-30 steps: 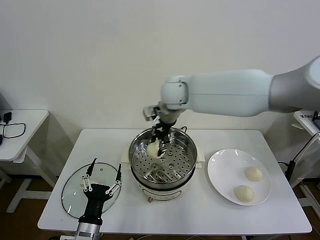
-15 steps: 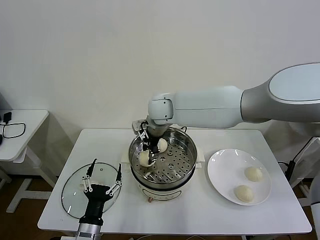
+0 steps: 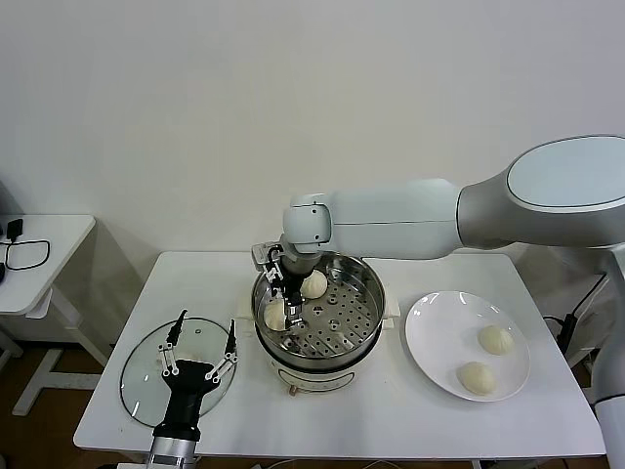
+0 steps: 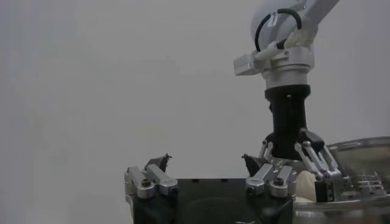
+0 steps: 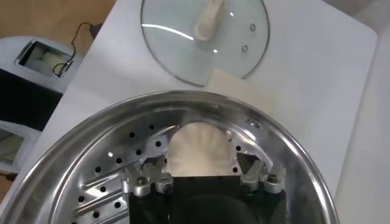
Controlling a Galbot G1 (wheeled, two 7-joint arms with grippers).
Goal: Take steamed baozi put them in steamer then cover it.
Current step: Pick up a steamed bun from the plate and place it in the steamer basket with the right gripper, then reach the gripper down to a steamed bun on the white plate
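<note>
White table [image 3: 391, 410]: plate [image 3: 430, 362] beside steamer [image 3: 361, 332]

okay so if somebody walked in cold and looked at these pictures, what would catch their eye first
The big white right arm sweeps across the table, its right gripper open and down inside the shiny steamer at the table's middle, straddling a baozi on the perforated tray, with a second baozi beside it. To the robot's right a white plate holds two more buns. The glass cover lies flat on the left, under the open left gripper.
</note>
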